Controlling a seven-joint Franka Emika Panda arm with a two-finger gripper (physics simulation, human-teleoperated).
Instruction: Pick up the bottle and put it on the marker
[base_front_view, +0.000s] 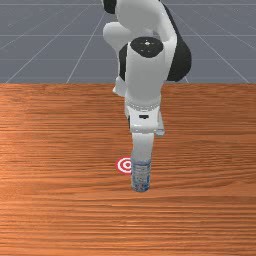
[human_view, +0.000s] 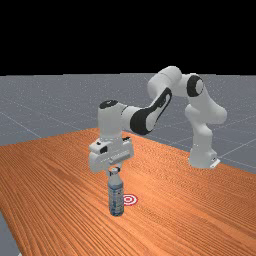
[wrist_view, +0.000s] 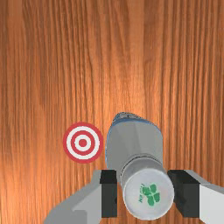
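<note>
The two-finger white gripper clasps the upper end of an upright blue-and-grey bottle, which is near the flat, round, red-and-white ringed marker. Wrist view: green emblem on the pale round cap; marker complete. Front view: printed blue label; bottle overlaps marker's edge.

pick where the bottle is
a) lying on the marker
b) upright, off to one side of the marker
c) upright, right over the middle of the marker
b, as the bottle is upright in the far view and the wrist view shows the whole marker beside it.
</note>
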